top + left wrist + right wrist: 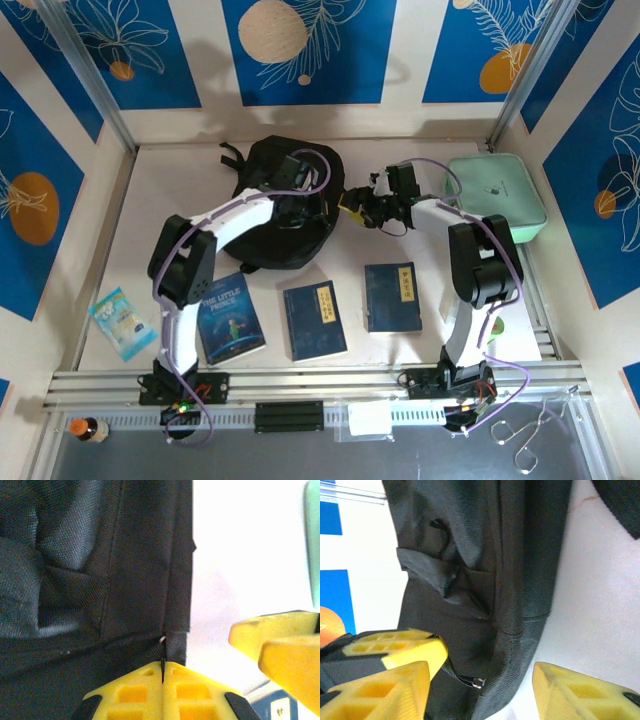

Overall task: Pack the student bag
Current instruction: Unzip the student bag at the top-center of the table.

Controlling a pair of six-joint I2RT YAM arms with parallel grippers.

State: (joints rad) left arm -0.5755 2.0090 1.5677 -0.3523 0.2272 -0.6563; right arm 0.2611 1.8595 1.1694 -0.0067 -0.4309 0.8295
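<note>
Toward the far middle of the table (180, 180) lies the student bag (262, 170), a rounded black heap whose longer axis runs roughly from far to near, with its straps trailing off the far left corner and its broad end toward the arms. At the bag's right edge, the left gripper (162, 672) has its yellow fingers (135, 692) pressed together on a thin dark tab by the zip seam. The right gripper (481, 672) comes in from the right with its fingers (580, 690) spread wide on either side of that same edge, where a small metal zip pull (477, 682) hangs between them. Nearer the arms, close to the bag, three dark blue books lie in a row: an illustrated one (230, 318) on the left, a second (314, 320) in the middle, a third (392, 297) on the right. A mint-green pouch (497, 195) sits at the far right, and a pale blue packet (122, 322) at the near left.
</note>
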